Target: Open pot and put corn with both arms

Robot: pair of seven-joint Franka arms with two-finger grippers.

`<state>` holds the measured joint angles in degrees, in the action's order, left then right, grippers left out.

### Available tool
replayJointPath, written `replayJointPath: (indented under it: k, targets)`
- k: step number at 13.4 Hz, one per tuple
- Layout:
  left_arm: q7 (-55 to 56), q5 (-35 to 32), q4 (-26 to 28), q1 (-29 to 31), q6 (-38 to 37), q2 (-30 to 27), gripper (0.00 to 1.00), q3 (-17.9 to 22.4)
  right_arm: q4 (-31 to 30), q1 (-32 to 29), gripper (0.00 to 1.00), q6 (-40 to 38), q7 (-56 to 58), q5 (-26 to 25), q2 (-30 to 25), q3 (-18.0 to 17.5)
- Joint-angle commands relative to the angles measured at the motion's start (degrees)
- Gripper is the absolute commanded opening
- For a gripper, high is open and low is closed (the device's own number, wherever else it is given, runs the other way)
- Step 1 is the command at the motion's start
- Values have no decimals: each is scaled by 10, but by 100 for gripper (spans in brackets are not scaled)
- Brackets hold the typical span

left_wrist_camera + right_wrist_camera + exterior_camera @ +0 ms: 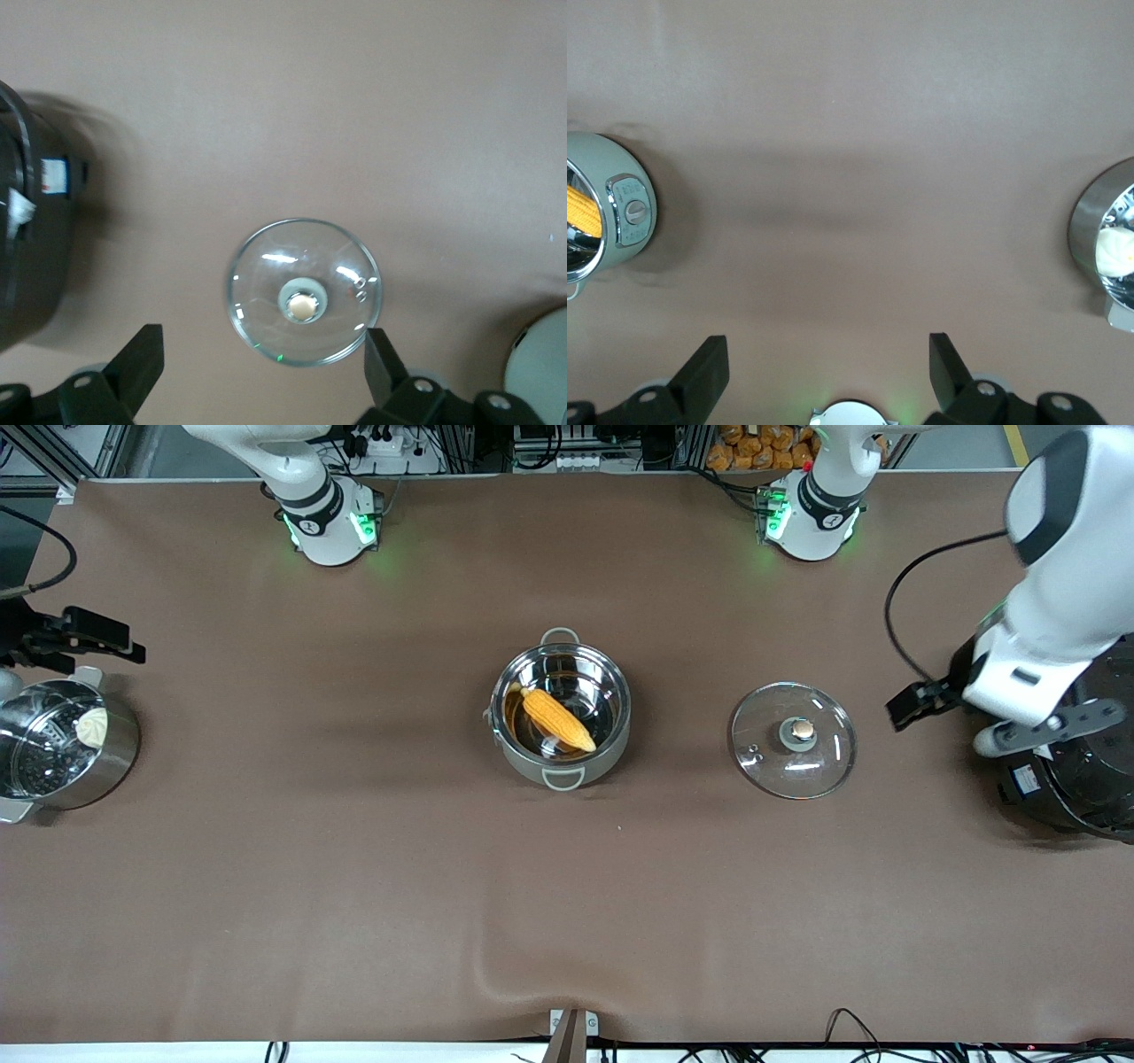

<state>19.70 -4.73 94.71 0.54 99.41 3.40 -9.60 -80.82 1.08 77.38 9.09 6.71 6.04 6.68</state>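
Observation:
The shiny steel pot (pixel 626 700) stands open at the table's middle, with the yellow corn (pixel 556 720) lying inside it. Its glass lid (pixel 793 740) lies flat on the table beside it, toward the left arm's end. My left gripper (pixel 904 708) hangs open and empty in the air between the lid and the black rice cooker; its wrist view shows the lid (pixel 304 292) just ahead of its open gripper (pixel 261 372). My right gripper (pixel 133 646) is open and empty in the air between the steamer pot and the middle pot; its wrist view (pixel 828 367) shows the pot (pixel 620 212) and corn (pixel 583 208).
A steel steamer pot (pixel 115 766) with a white bun (pixel 91 726) stands at the right arm's end, also in the right wrist view (pixel 1090 221). A big black rice cooker (pixel 1076 793) stands at the left arm's end, also in the left wrist view (pixel 31 239).

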Motion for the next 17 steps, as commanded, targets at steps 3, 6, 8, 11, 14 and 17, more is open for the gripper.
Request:
replayJointPath:
  k: [3,6,8,11,14,17]
  targets:
    - [-69,2,2,29,-50,-51,100,-6,-21,-41,100,-5,-47,-49,-52,-77]
    - [-76,9,-1,31,-51,-60,100,-6,-21,-89,100,-9,-47,-50,-51,-126]
    - [-76,10,-21,27,-51,-58,100,-4,-21,-92,100,-21,-50,-50,-47,-128]
    - [-73,35,-48,25,-57,-45,100,-3,-20,-89,100,-21,-51,-50,-45,-125]
    - [-83,33,-70,17,-77,-35,100,2,-21,-73,100,-21,-51,-50,-46,-109]
    - [-108,31,-65,11,-78,-37,100,7,-21,-60,100,-21,-51,-50,-47,-94]
